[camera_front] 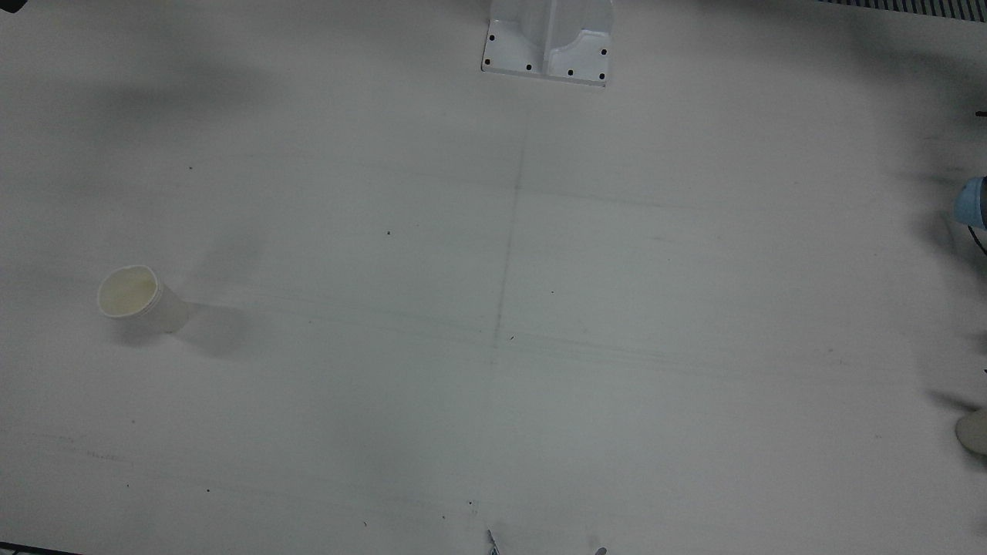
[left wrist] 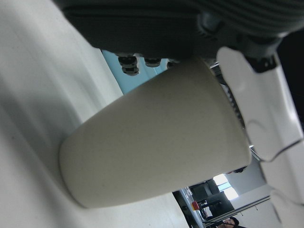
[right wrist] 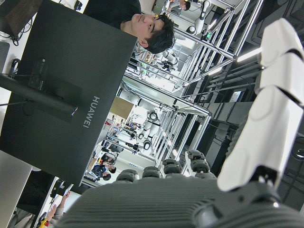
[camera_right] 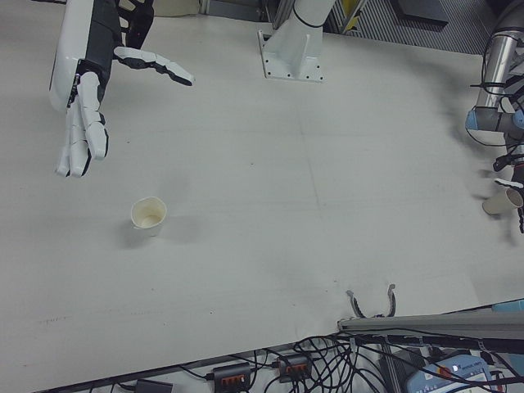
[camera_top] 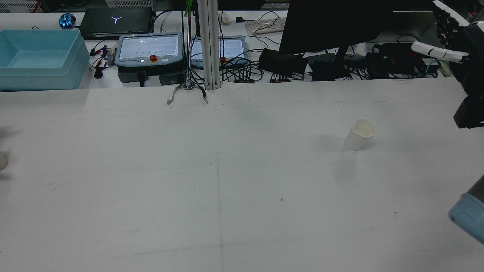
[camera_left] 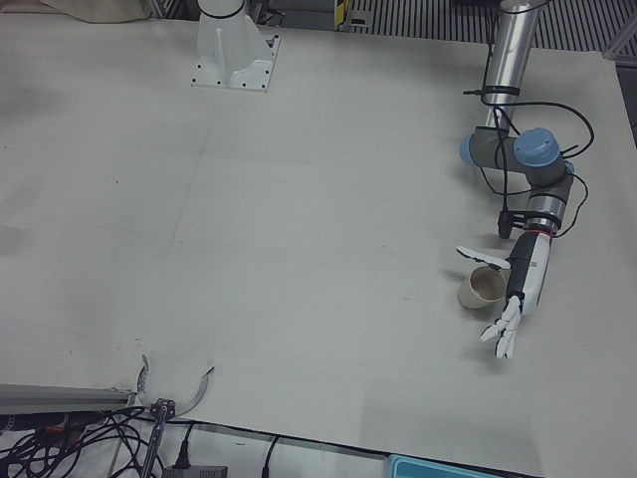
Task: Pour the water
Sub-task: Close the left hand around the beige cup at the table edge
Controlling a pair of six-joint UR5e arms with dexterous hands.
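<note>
At far left on the tabletop (camera_left: 299, 199) my left hand (camera_left: 518, 289), fingers apart, flanks an upright cup (camera_left: 482, 289), mouth up; right hand (camera_right: 86, 98) hovers spread.

The one word that reads clearly is "HUAWEI", in pale letters on the back of the black monitor (right wrist: 61, 90) in the right hand view, running sideways because that picture lies on its side. In the rear view a closed black laptop (camera_top: 115, 22) beyond the worktop's far edge bears a white Y-shaped emblem with no lettering. Nothing else is legible
</note>
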